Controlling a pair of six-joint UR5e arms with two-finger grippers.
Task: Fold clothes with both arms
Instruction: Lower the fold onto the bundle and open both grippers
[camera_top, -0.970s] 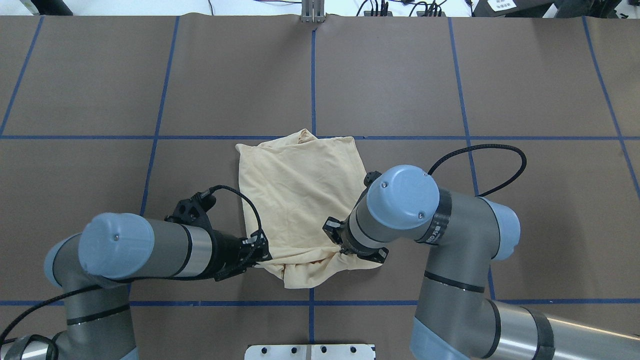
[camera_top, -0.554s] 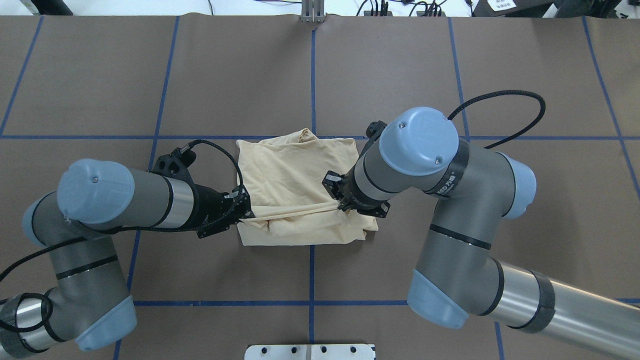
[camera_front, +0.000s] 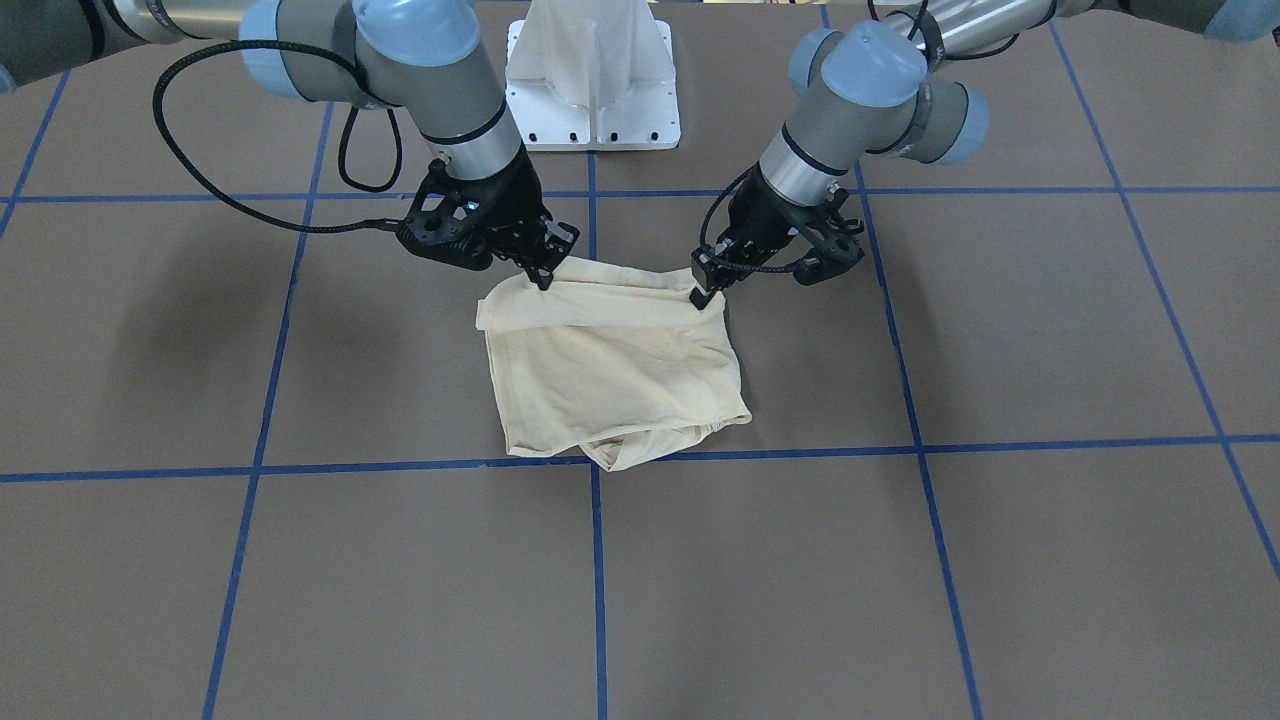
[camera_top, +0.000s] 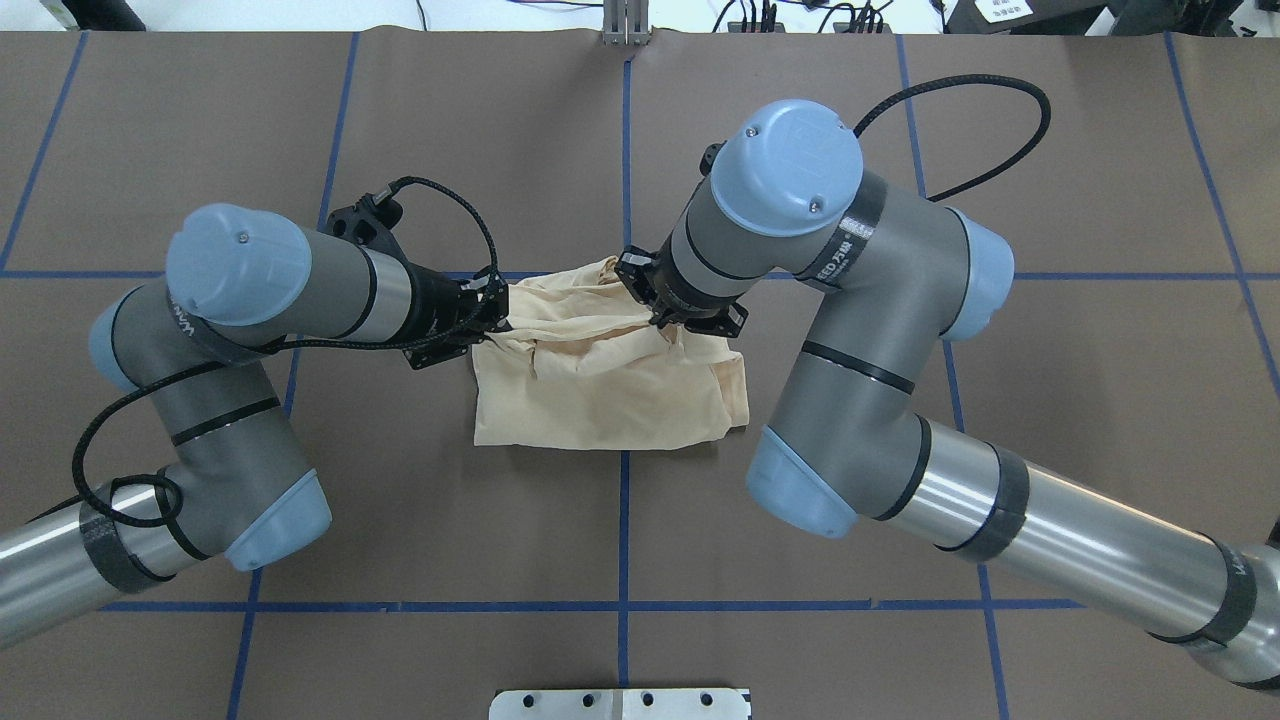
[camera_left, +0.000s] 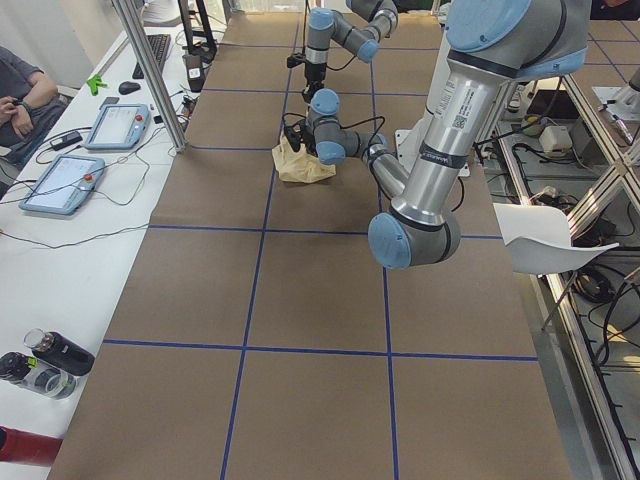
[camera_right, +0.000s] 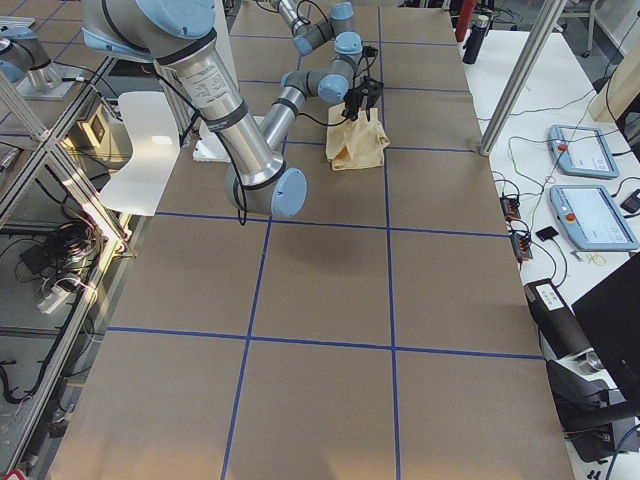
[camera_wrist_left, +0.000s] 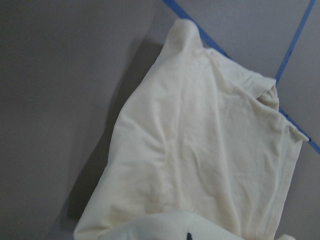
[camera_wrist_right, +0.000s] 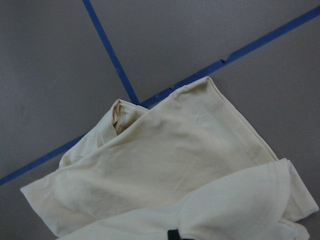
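Observation:
The pale cream-yellow shirt (camera_top: 610, 395) lies folded in the middle of the table, with no print showing. It also shows in the front view (camera_front: 615, 370). My left gripper (camera_top: 497, 322) is shut on the shirt's left corner, seen in the front view (camera_front: 700, 296) at the fold's right end. My right gripper (camera_top: 664, 322) is shut on the other corner, seen in the front view (camera_front: 543, 281). Both hold a raised edge stretched between them above the lower layer. The wrist views show the lower layer of the shirt (camera_wrist_left: 200, 160) (camera_wrist_right: 165, 165) beneath the held flap.
Brown table cover with blue tape grid lines (camera_top: 624, 150). The white pedestal base (camera_front: 592, 75) stands at the robot's side. An operator (camera_left: 15, 95), tablets (camera_left: 115, 125) and bottles (camera_left: 45, 360) are on a side bench beyond the table's far edge.
Both grippers have carried the shirt's near edge away from the robot, over the rest of the shirt, toward its far edge. Both arms have stretched out forward.

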